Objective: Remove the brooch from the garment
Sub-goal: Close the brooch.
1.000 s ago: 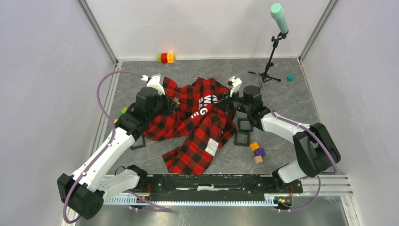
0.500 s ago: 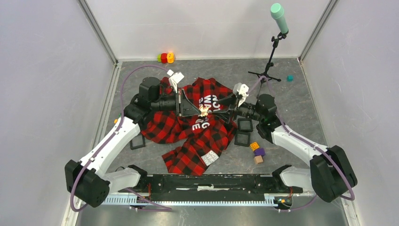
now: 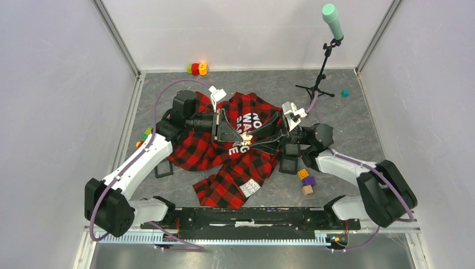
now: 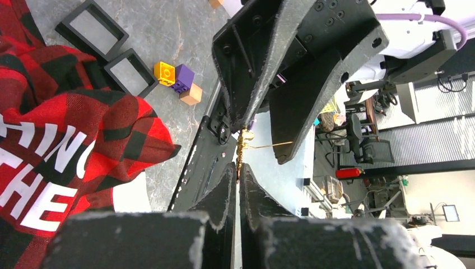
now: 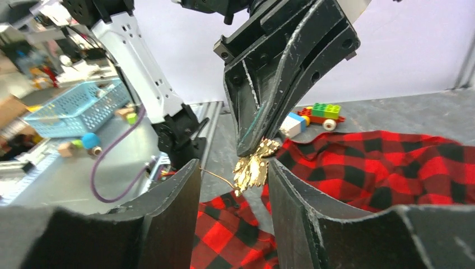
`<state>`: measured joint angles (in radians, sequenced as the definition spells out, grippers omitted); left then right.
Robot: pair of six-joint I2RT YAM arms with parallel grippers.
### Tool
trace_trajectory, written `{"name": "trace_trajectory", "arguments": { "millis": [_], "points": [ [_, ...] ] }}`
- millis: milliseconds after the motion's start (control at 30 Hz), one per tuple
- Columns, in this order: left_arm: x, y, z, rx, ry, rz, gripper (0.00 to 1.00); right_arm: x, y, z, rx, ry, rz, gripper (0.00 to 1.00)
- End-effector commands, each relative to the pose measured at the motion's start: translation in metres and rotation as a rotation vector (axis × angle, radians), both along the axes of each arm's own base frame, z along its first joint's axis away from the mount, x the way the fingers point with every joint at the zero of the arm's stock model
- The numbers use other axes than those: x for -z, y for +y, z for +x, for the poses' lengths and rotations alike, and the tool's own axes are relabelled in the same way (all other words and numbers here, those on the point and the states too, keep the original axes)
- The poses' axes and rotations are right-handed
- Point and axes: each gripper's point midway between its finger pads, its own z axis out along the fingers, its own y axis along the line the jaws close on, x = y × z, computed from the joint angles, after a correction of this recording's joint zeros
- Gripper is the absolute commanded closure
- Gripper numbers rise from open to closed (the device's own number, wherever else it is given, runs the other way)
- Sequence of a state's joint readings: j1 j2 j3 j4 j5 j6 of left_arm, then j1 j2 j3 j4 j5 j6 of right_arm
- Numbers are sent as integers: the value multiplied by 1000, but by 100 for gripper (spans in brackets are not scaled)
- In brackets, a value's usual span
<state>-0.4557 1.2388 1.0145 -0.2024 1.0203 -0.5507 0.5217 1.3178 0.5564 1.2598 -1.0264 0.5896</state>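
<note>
Item: brooch (image 5: 255,165), clear of garment (image 3: 235,162) at worktop (image 3: 347,123) centre, pinched in closed left gripper (image 4: 238,168). The right gripper (image 5: 234,166) is parted astride it, holding nothing. Removal seemingly complete.

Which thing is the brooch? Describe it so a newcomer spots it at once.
Start at the red-and-black checked shirt lying mid-table. Pinched by the left end effector, inside the open right end effector, is the brooch: a small gold leaf, unlike the cloth and black plastic around it.

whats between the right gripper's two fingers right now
The gold leaf-shaped brooch, pinched by the left gripper; the right gripper stands open around it. Clearest in the right wrist view.
</note>
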Motion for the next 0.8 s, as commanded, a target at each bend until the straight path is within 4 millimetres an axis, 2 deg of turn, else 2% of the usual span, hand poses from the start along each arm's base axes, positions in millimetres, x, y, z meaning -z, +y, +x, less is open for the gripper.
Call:
{"name": "trace_trajectory", "arguments": {
  "millis": [0, 100, 400, 600, 767],
  "points": [
    [-6, -1, -3, 48, -30, -11, 98, -36, -7, -31, -165, -11, 137, 48],
    [-9, 0, -5, 52, -39, -16, 98, -39, -8, -34, -228, 32, 170, 44],
    [1, 4, -13, 63, -21, 5, 98, -40, -4, -10, -150, 81, 188, 44],
    [11, 5, -16, 71, 10, 24, 98, -42, 2, 23, 4, 100, 159, 38],
    [21, 5, -14, 61, 60, 39, 98, -54, -3, 54, 173, 43, 126, 36]
  ]
}}
